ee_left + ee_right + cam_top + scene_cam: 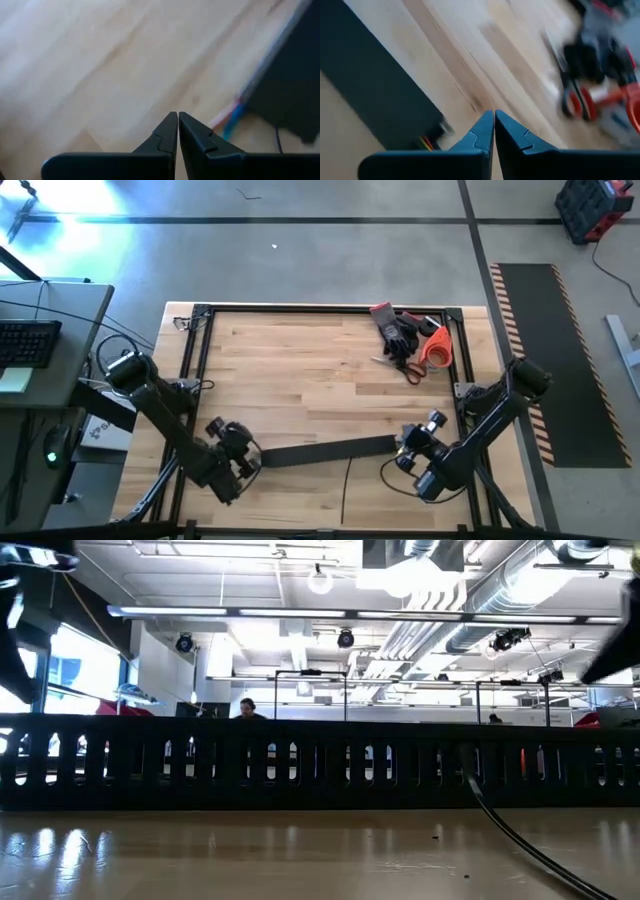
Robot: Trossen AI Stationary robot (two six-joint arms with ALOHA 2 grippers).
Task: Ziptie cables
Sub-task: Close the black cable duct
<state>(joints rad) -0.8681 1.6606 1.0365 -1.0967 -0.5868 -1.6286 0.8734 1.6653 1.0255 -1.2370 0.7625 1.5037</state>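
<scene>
A black slotted duct (330, 450) lies across the near half of the wooden table and fills the low view as a comb-toothed wall (300, 765). Coloured cable ends stick out of its left end (227, 117) and its right end (426, 143). A dark cable (386, 478) runs on the table from the duct's middle to the near edge, and it also crosses the low view (510, 830). My left gripper (242, 461) (177, 115) hovers shut just off the duct's left end. My right gripper (408, 446) (494, 113) hovers shut just off the right end.
Black gloves (397, 330), an orange tape roll (437, 348) and scissors (405, 367) lie in the far right corner of the table. A black frame (200, 360) rims the table. Bare wood (290, 370) spreads over the far and middle part. A thin dark wire (345, 485) lies near the near edge.
</scene>
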